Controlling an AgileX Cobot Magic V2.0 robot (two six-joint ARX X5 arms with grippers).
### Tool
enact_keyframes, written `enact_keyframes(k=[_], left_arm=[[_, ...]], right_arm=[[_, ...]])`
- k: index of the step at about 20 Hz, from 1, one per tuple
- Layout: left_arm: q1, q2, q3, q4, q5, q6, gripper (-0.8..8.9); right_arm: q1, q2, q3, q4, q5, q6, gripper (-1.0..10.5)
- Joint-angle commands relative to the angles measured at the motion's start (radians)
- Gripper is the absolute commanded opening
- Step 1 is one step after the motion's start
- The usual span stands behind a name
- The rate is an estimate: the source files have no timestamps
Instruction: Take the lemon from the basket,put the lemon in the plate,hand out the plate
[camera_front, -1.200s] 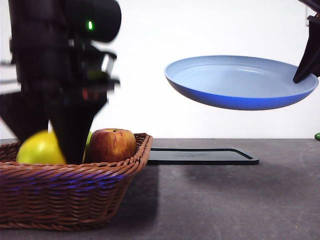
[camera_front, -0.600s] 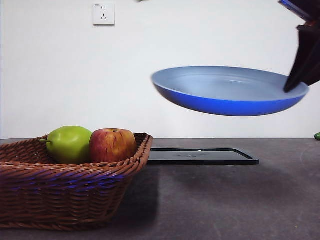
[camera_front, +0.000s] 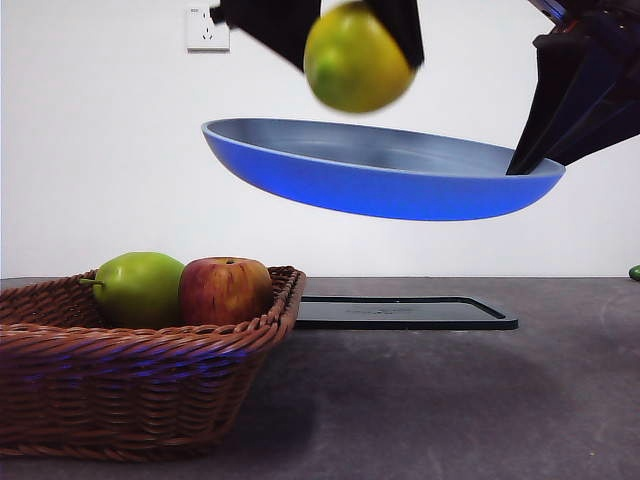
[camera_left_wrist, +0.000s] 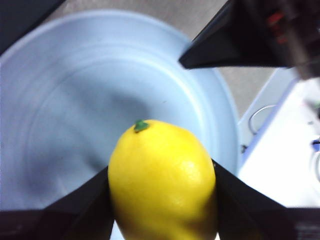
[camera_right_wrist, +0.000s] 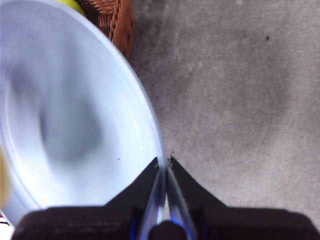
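Left gripper at top centre clamped on the lemon, dangling it just above the plate, itself airborne mid-frame, pinched at its right rim by the right gripper, basket sitting lower left.

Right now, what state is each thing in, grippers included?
Lemon: gripped, held above the plate, not touching it.
Plate: airborne, tilted, clamped at its rim.
Left gripper: shut on the lemon.
Right gripper: shut on the plate's rim.
Basket: on the table, holding a green pear and an apple.
Black tray: flat on the table.
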Motion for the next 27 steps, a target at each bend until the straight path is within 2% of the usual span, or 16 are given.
enact_keyframes(k=[1,4,6,8,10,16,19,25,27], left_arm=[[-0.016,0.038,0.016,-0.009,-0.026,0.032,2.12],[-0.023,0.050,0.016,-0.006,-0.074,0.035,3.17],[-0.031,0.050,0.017,-0.003,-0.099,0.035,3.27],[-0.030,0.050,0.016,-0.006,-0.098,0.035,3.28],[-0.030,0.050,0.016,-0.011,-0.099,0.034,3.72],[-0.031,0.047,0.029,-0.019,-0.096,0.019,3.76],[-0.031,0.047,0.120,-0.091,-0.097,0.018,3.76],[-0.036,0.039,0.348,-0.249,-0.099,0.085,3.76],[-0.035,0.014,0.366,-0.296,-0.128,0.107,3.76]], right_arm=[[0.005,0.009,0.016,-0.005,-0.005,0.013,0.0],[0.005,0.009,0.016,-0.012,-0.018,0.013,0.0],[0.005,0.009,0.016,-0.012,-0.059,0.013,0.0],[0.008,0.009,0.016,-0.018,-0.058,0.013,0.0],[0.010,0.009,0.017,-0.033,-0.058,0.013,0.0],[0.010,0.010,0.016,-0.063,-0.057,0.012,0.0],[0.009,0.010,0.017,-0.083,-0.056,0.011,0.0],[-0.004,0.053,0.030,-0.094,-0.051,0.009,0.0],[-0.023,0.096,0.058,-0.094,-0.050,0.005,0.0]])
